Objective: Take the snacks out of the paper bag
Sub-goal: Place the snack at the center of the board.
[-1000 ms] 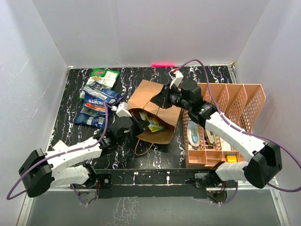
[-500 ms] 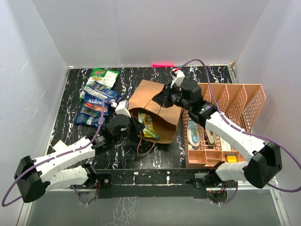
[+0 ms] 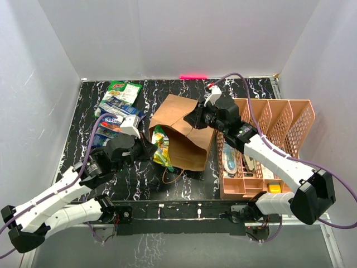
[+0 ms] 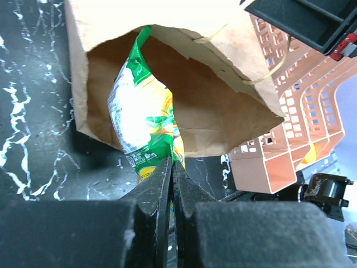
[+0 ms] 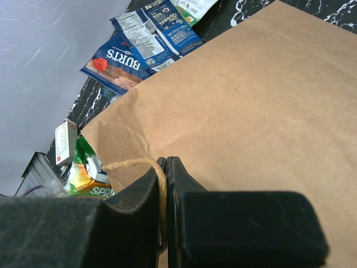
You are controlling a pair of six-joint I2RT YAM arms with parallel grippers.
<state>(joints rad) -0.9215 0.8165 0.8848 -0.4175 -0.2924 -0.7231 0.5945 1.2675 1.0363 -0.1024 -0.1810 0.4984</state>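
Since a second ago the left gripper (image 4: 171,167) has drawn back toward 8 o'clock, dragging the yellow-green packet (image 3: 160,146) from deep in the mouth of the paper bag (image 3: 187,131) to roughly half out over its lip. Its jaws are pressed tight on the packet's lower edge, while the right gripper (image 5: 165,167) pinches the bag's twine handle (image 5: 134,161) at the bag's 1 o'clock side. Several packets (image 3: 114,120) already lie at the bag's 10 o'clock. This looks like the last one, since the left wrist view shows no other inside, and it only needs clearing and setting down.
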